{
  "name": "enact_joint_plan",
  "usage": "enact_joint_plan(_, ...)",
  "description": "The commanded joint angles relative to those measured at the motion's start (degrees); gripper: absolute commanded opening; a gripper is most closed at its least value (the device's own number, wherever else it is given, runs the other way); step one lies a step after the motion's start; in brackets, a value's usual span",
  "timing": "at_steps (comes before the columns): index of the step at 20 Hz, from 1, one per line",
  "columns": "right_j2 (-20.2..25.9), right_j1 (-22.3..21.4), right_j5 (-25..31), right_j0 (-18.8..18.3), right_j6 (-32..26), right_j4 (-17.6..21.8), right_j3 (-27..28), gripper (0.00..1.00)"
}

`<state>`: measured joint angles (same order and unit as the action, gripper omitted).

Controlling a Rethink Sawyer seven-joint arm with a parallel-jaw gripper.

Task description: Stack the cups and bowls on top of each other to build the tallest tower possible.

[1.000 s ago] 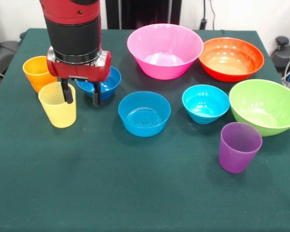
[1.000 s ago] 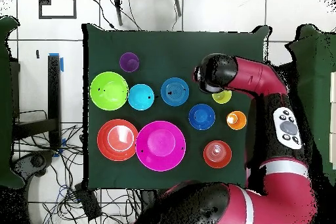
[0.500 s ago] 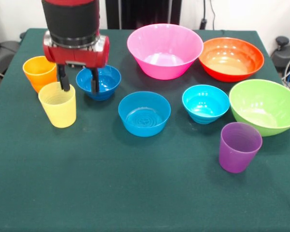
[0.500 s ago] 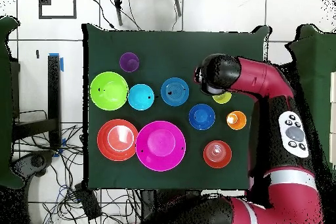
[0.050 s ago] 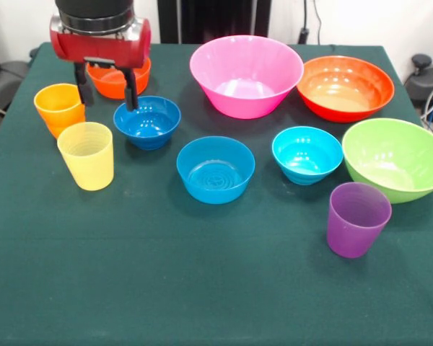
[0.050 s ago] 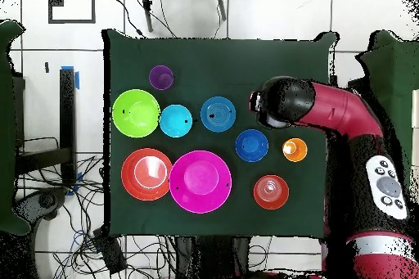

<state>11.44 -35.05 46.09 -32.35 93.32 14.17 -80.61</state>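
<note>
From the front, the yellow cup (image 5: 86, 156) is standing upright on the green cloth of the table (image 5: 202, 288), its translucent ribbed wall tapering down, with the orange cup (image 5: 59, 108) just behind it. My gripper (image 5: 105, 90) is hanging high over the yellow cup's area — fingers spread, holding nothing. A second ago one finger was dipping at the yellow cup's rim; now I have risen clear, and the small orange-red bowl (image 5: 115, 81) that my wrist was hiding is showing behind my fingers. The dark blue bowl (image 5: 148, 121) is sitting just beside them, the mid-blue bowl (image 5: 215, 169) and cyan bowl (image 5: 307, 154) further along. The pink bowl (image 5: 246, 75), large orange-red bowl (image 5: 345, 87) and lime bowl (image 5: 395, 158) are lining the other side, the purple cup (image 5: 358, 218) in front of the lime one. Nothing is stacked.

From overhead, my arm (image 6: 327, 112) is covering the yellow cup, so I cannot place it there for sure; earlier a sliver of it was peeking out. The orange cup (image 6: 295, 150), the dark blue bowl (image 6: 251, 145) and the small orange-red bowl (image 6: 271, 191) are lying open beside my wrist.
</note>
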Motion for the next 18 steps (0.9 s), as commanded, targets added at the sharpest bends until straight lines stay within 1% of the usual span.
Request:
enact_joint_plan(1, 5.37, 1.83, -5.46, -1.65, -9.82, 6.12, -9.32, 1.0)
enact_joint_plan(7, 5.86, 4.46, -7.27, -1.24, -8.33, 7.31, -7.51, 1.0)
enact_joint_plan(8, 6.01, 5.15, -6.37, -0.69, -7.99, 7.19, -5.89, 1.0)
enact_joint_plan(9, 6.06, 5.34, -6.24, -0.51, -7.67, 7.26, -5.55, 1.0)
enact_joint_plan(13, 6.05, 5.03, -3.08, 0.89, -6.92, 6.93, -2.72, 1.0)
enact_joint_plan(18, 6.12, 4.44, -0.84, 1.51, -7.02, 6.47, -1.43, 1.0)
